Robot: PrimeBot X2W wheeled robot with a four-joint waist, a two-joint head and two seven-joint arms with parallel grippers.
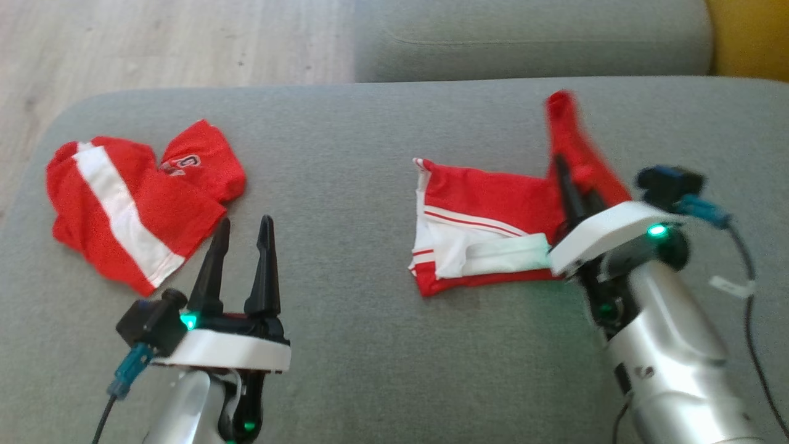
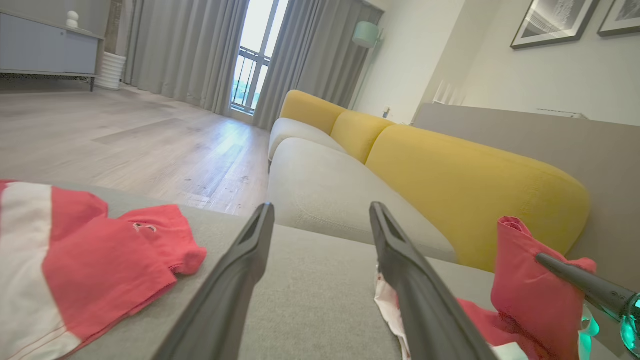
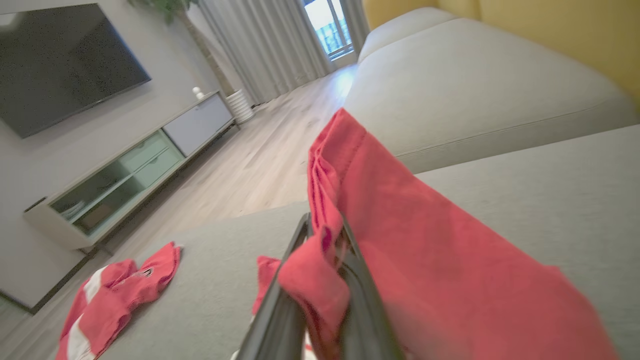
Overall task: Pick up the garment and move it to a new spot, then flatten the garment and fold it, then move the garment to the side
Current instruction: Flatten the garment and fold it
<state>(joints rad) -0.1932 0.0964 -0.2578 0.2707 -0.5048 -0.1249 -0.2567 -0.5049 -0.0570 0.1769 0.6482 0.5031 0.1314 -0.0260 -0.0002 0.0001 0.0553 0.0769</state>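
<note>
Finding one: the garment (image 1: 487,197), red with white trim, lies on the right half of the grey sofa seat (image 1: 345,154). Most of it rests flat. One red section is raised off the seat at its right end and stands up above the flat part.

Finding two: the right gripper (image 1: 562,166) has its fingers drawn together on that raised section. The right wrist view shows red cloth pinched between them and draping over to one side.

Finding three: the left gripper (image 1: 245,221) has its fingers spread wide and holds nothing. It hovers over bare seat, between the garment and a second garment (image 1: 135,197) lying crumpled near the seat's left end, well apart from the work.

Assessment: we judge the fold to be the step in hand, with one flap lifted and not yet laid down.

Requirement for the next move: we expect the raised flap must be carried across the flat part and lowered so the edges meet before the grip is let go. The free left gripper could pin the flat part against dragging.
</note>
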